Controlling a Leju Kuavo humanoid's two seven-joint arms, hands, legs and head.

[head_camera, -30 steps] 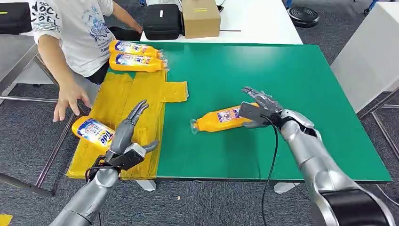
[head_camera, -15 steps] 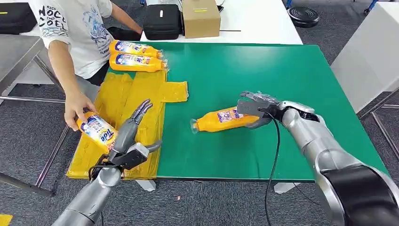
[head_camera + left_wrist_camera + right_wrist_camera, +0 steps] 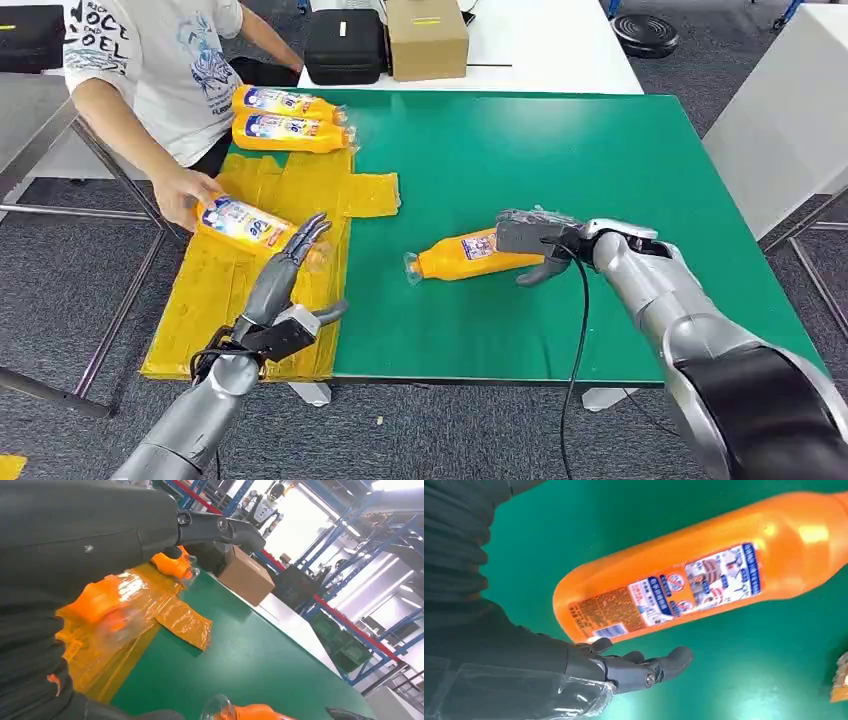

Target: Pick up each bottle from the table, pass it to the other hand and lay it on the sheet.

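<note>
Close the right hand (image 3: 538,243) squarely round the base end of the orange bottle (image 3: 470,254) before lifting — at present fingers spread over and around that end, thumb below, nothing yet gripped, and in the right wrist view a gap of green shows between the fingers (image 3: 644,667) and the bottle's side. Lying on its side on the green table (image 3: 600,150), cap pointing toward the yellow sheet (image 3: 250,270), label up; round and smooth, so likely to roll or slip out of a loose grasp. Best to wrap low across the widest part, squeeze until firm, then raise level rather than drag. Left hand (image 3: 285,285) open, fingers extended and apart, holding nothing, poised above the sheet near the table's front edge — ready to receive, so carry the bottle leftward, cap first, and release only once that hand has closed. Plenty of bare green between bottle and sheet for the crossing. Less room on the sheet itself: two bottles (image 3: 285,118) lying side by side at its far end, and a person's hand (image 3: 185,195) holding a third bottle (image 3: 245,222) over the sheet's left part, just beyond the left fingertips. Mind the near table edge, close under the left hand, and the sheet's left rim, which ends at the table's left edge.
</note>
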